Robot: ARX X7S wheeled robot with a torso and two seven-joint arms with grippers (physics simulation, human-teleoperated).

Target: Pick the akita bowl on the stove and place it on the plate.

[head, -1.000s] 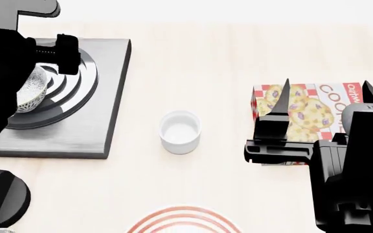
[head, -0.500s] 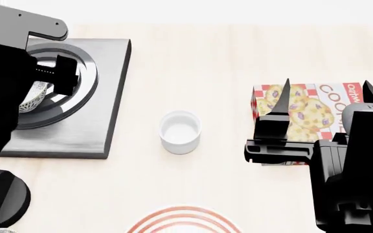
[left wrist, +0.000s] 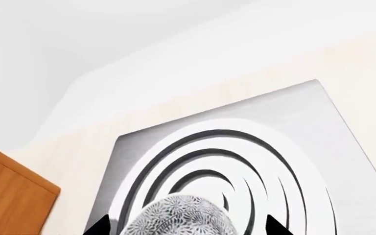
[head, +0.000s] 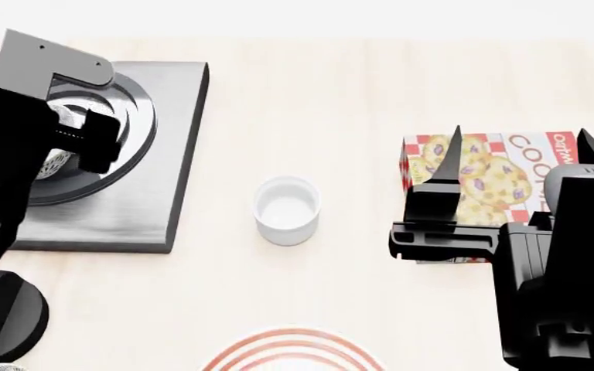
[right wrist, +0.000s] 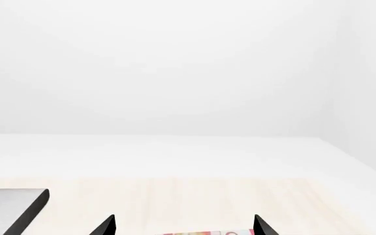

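Observation:
The akita bowl (left wrist: 175,218), white with a black-grey speckled pattern, sits on the burner rings of the dark-grey stove (head: 163,170). In the head view only slivers of the bowl (head: 58,161) show under my left arm. My left gripper (left wrist: 186,229) is open, its two black fingertips (left wrist: 100,228) flanking the bowl with gaps on both sides. The plate (head: 291,354), white with red rings, shows only its rim at the near table edge. My right gripper (head: 520,147) hangs open and empty above the cookie box.
A small plain white cup (head: 287,209) stands mid-table between stove and plate. A cookie box (head: 488,176) lies at the right, also seen in the right wrist view as a strip (right wrist: 207,232). A round black knob (head: 3,317) sits near the stove's front left.
My left arm has swung over the stove, its grey bracket coming into view from the far edge, and it now covers more of the bowl. The right arm has not moved.

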